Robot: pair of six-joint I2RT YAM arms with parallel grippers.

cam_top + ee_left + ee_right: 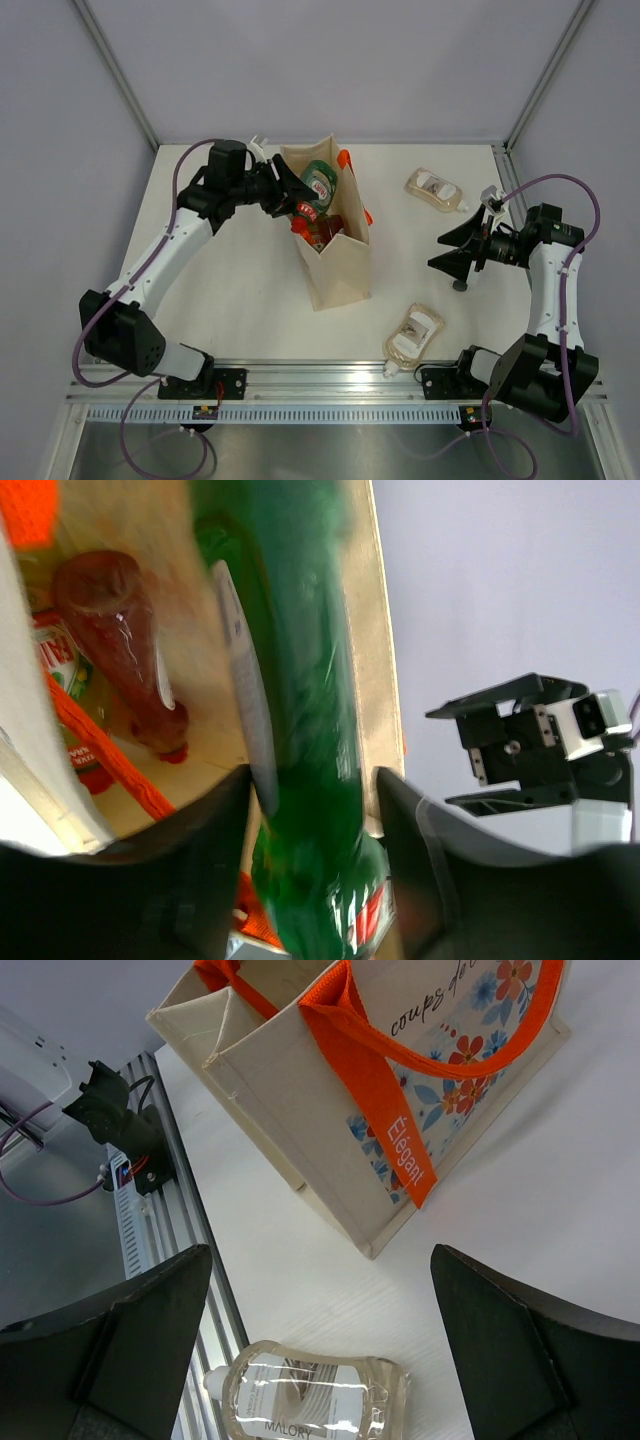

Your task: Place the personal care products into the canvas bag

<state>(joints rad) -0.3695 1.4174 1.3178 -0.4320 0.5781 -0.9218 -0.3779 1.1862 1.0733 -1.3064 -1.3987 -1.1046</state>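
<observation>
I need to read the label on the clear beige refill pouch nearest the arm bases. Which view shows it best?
The right wrist view: the clear beige refill pouch lies close, its label lettering visible. The top external view shows it whole but small. The left wrist view misses it.

We see the bag (338, 265) standing in the middle of the table (240, 290). A big bottle (320, 182) is at the back of its mouth, and a small bottle (318, 228) sits in front of that. The left gripper (300, 198) is at the bag's left side by the big bottle. On the right, the right gripper (438, 252) hangs between the far pouch (435, 190) and the near pouch (413, 333).
</observation>
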